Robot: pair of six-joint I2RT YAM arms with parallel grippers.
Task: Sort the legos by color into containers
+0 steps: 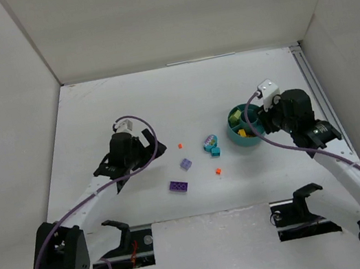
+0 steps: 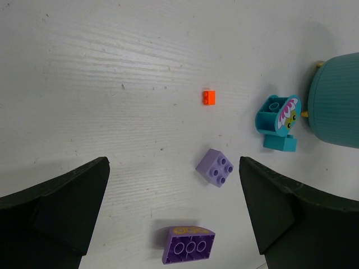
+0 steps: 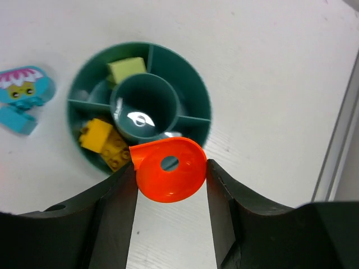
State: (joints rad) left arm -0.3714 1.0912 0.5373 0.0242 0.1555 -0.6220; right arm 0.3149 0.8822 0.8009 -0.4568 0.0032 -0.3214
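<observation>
The right gripper (image 3: 171, 166) has its jaws clenched on a flat, round red-orange plastic piece (image 3: 182, 182) with a hole in it. The piece hangs over the near rim of the round teal plastic bowl (image 3: 193, 95) and hides the part under it. A pale bit just past the piece is too hard to make out. Beyond the jaws, a light green brick (image 3: 126, 70) sits in a far pocket. A yellow brick (image 3: 101, 139) sits in a pocket to their left.

From the top camera the right arm covers only the right edge of the bowl (image 1: 237, 140), and the held piece cannot be seen there.

The left gripper (image 2: 174, 162) has its jaws wide apart, grasping nothing. Between them on the white desk (image 2: 84, 67) lies a dark purple brick (image 2: 188, 245). A lavender brick (image 2: 216, 167) lies further out, and a tiny orange brick (image 2: 208, 97) further still. To the right of the jaws is a cyan piece (image 2: 279, 120) printed with a pink-and-white flower and a yellow face. It lies just beside the bowl, which the picture edge cuts off. The yellow mark on the purple brick is too small to read. A second tiny orange brick (image 1: 218, 170) shows only from the top camera.
</observation>
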